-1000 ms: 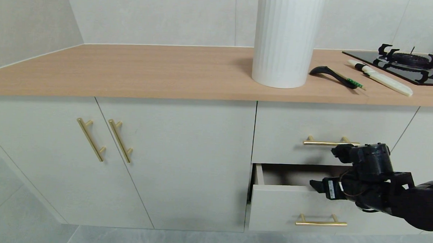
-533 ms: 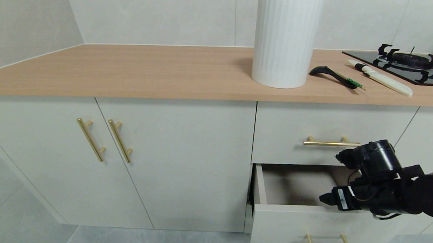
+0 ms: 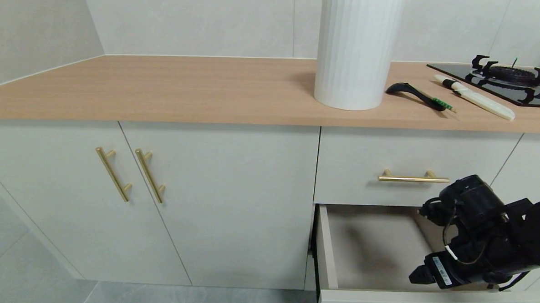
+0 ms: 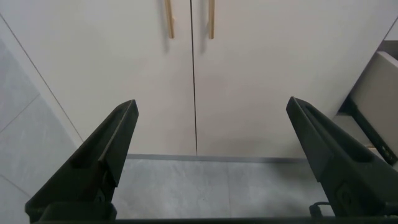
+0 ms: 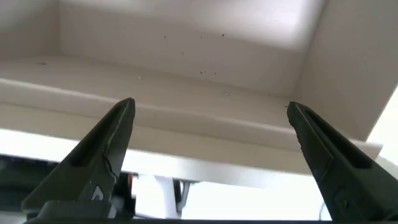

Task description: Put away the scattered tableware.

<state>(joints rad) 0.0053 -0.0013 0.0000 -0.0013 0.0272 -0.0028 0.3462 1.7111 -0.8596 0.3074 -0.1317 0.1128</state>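
My left hand [image 4: 211, 102] hangs low in front of the cabinet doors [image 3: 172, 197], fingers wide apart with nothing between them. In the head view those doors fill the lower left, each with a gold handle [image 3: 112, 174]. Along the top runs the table [image 3: 163, 87]. Right of centre a tall white ribbed jar [image 3: 354, 50] stands on it. The tableware lies on the table at the upper right: a black spoon [image 3: 407, 90] just beside the jar, then a white knife [image 3: 475, 97] whose handle end reaches the stove [image 3: 510, 82] in the far corner. Below them the upper drawer [image 3: 410, 169] is closed. The lower drawer [image 3: 375, 251] stands pulled out at the lower right, its floor bare. My right hand [image 3: 422, 275] sits above its front edge, fingers apart, gripping nothing.
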